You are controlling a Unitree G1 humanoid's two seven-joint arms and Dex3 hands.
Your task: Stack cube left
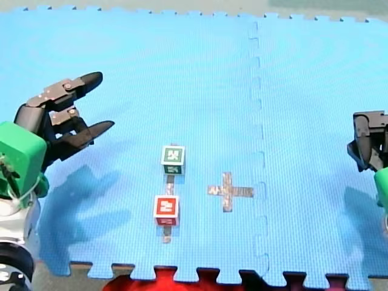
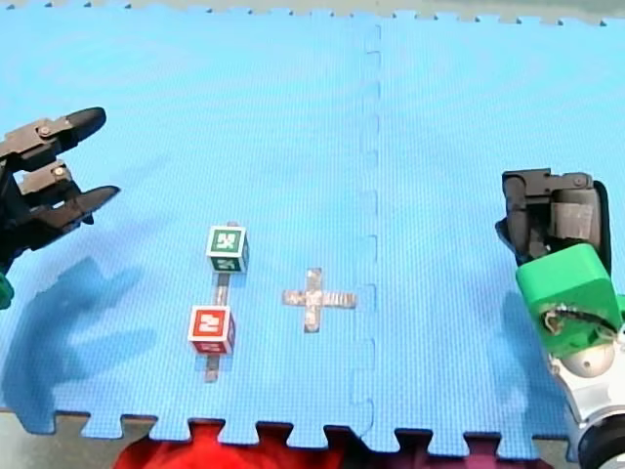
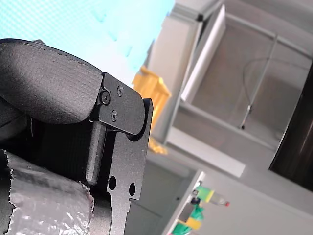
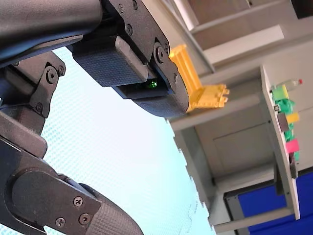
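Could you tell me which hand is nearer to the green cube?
Left. The left hand is a short way to the green cube's left; the right hand is far off near the mat's right edge.

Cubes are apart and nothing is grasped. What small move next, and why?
Probably lower the left hand toward the green cube. It is open, holds nothing and hovers at the left of the blue mat, clear of both cubes; the green one lies nearer than the red cube. The right hand is at the mat's right edge.
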